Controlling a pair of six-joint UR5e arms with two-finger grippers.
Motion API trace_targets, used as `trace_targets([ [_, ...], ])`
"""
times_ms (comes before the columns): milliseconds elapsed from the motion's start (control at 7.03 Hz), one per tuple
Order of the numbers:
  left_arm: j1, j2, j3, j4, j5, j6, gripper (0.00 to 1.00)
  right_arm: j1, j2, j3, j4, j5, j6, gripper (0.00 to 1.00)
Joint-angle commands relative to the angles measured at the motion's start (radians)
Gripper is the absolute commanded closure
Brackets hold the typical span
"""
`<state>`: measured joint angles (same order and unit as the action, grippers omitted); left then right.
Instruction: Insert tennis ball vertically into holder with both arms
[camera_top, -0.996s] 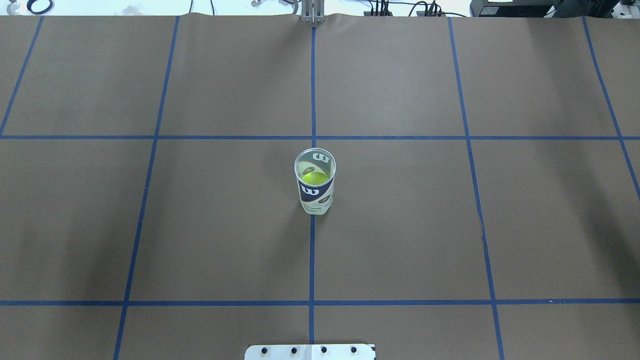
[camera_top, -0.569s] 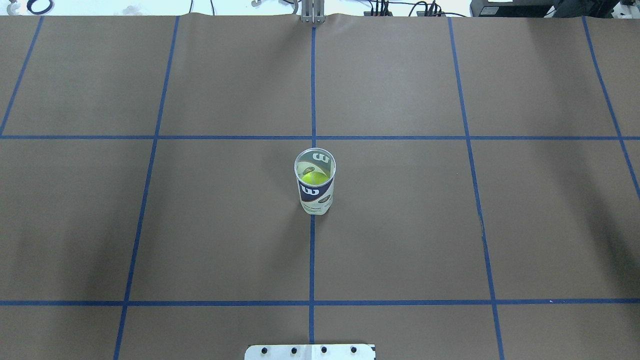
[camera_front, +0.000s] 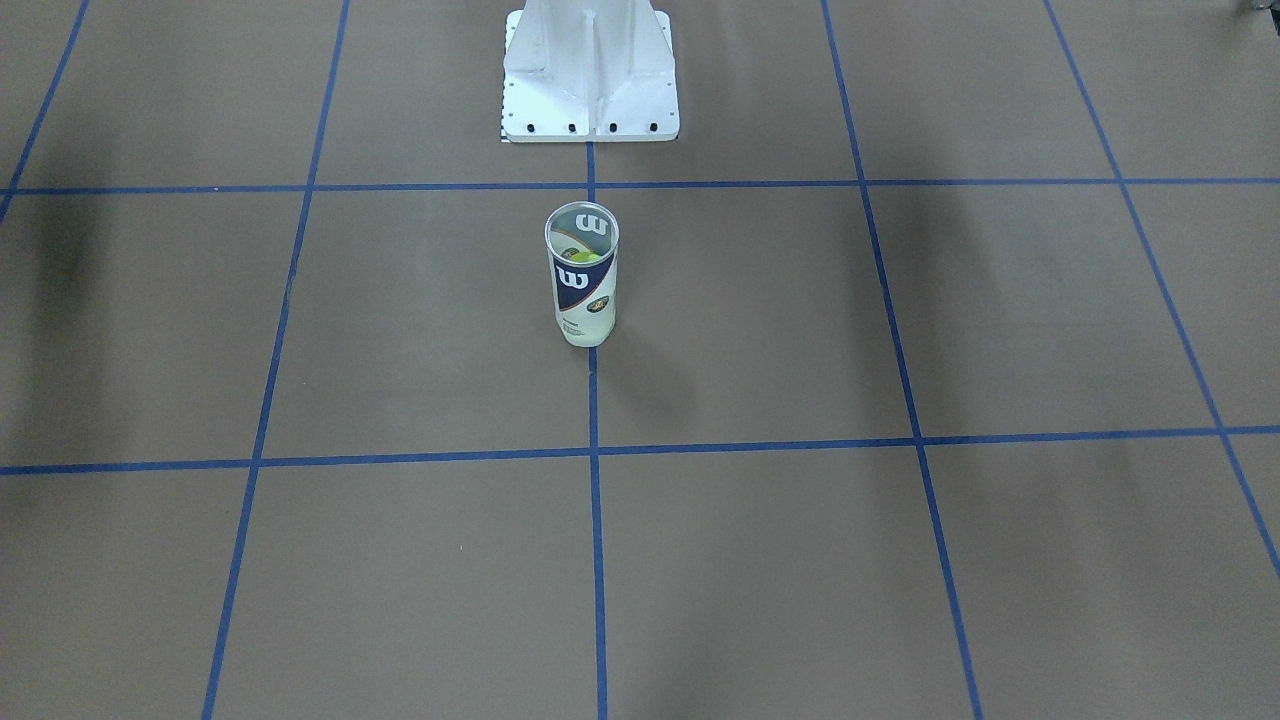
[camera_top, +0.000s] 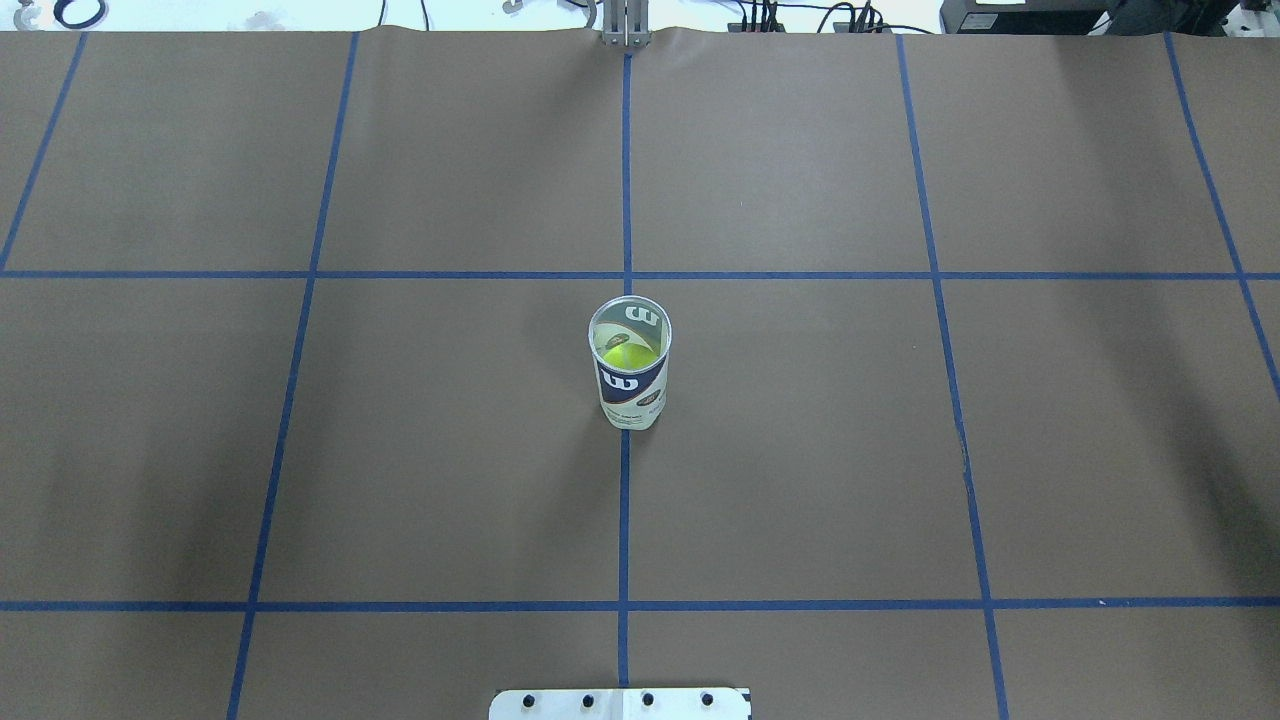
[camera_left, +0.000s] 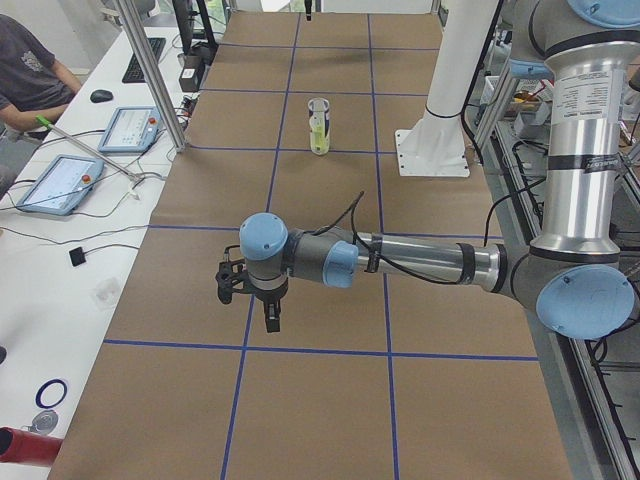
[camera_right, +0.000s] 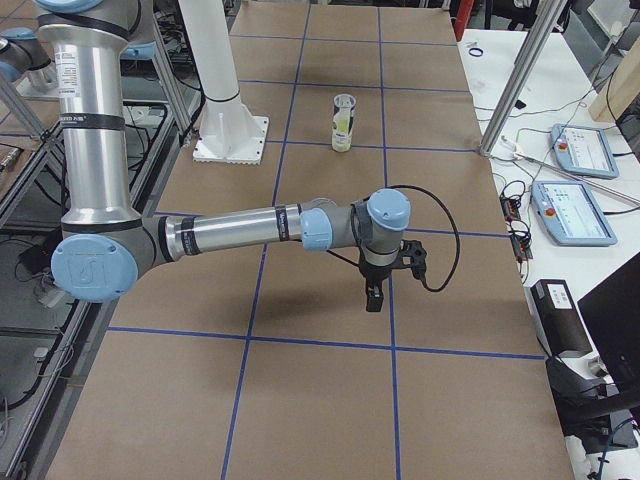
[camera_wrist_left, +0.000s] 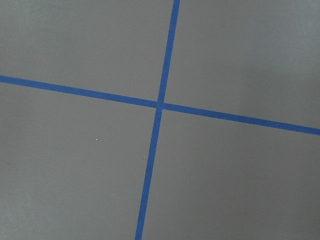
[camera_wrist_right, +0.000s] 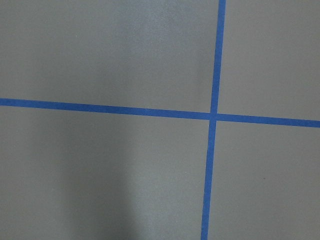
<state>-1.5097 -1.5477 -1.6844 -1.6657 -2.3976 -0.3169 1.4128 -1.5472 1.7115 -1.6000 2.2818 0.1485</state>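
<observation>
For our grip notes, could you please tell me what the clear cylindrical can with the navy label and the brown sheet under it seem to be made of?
The clear cylindrical can looks like thin glossy plastic: the yellow-green ball shows through its wall. The brown sheet looks like matte paper, probably kraft: no glare, and its far edge ripples.

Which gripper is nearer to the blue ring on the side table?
Left. The left gripper hangs over the table end near the blue ring; the right gripper is at the opposite end, beyond the holder.
</observation>
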Motion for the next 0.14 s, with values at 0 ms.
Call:
trace_targets([
  [0,0.0,-0.009,0.002,0.0,0.0,0.001,0.01,0.0,-0.001,0.002,0.0,0.002,0.0,0.0],
])
